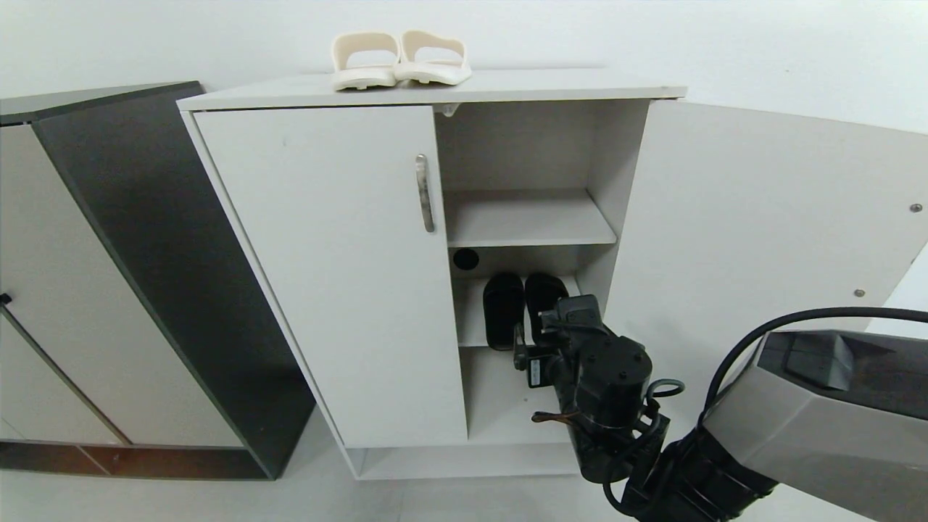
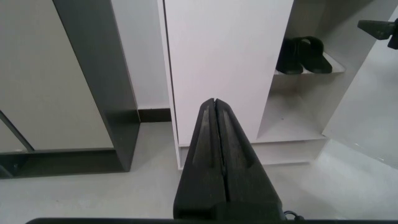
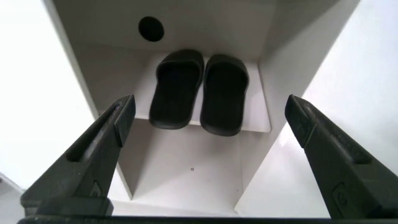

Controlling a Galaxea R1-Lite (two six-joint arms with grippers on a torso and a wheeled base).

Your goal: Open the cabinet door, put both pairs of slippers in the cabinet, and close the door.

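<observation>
1. White wall (image 1: 725, 43) and pale floor (image 1: 145, 500); a white cabinet (image 1: 565, 83) stands against the wall, with a dark cabinet (image 1: 145, 239) to its left.
2. Doors: the right door (image 1: 739, 217) is swung wide open and the left door (image 1: 326, 275) is shut.
3. Black slippers (image 1: 504, 308): one pair, side by side on the middle shelf (image 1: 471, 312) of the right compartment. Their long axes run near to far, toes apparently toward the back, and the near ends reach the shelf's front edge.
4. Cream slippers (image 1: 366, 72): one pair, side by side on the cabinet top. Their long axes run near to far; which end is the toe cannot be told.
5. Right pincer (image 3: 208, 118): spread wide and empty, just in front of the black pair.
6. Left pincer (image 2: 214, 102): closed on nothing, low, facing the shut door.
7. Progress, as judged: the door is opened and one pair is stowed. The cream pair and the door closing remain.
</observation>
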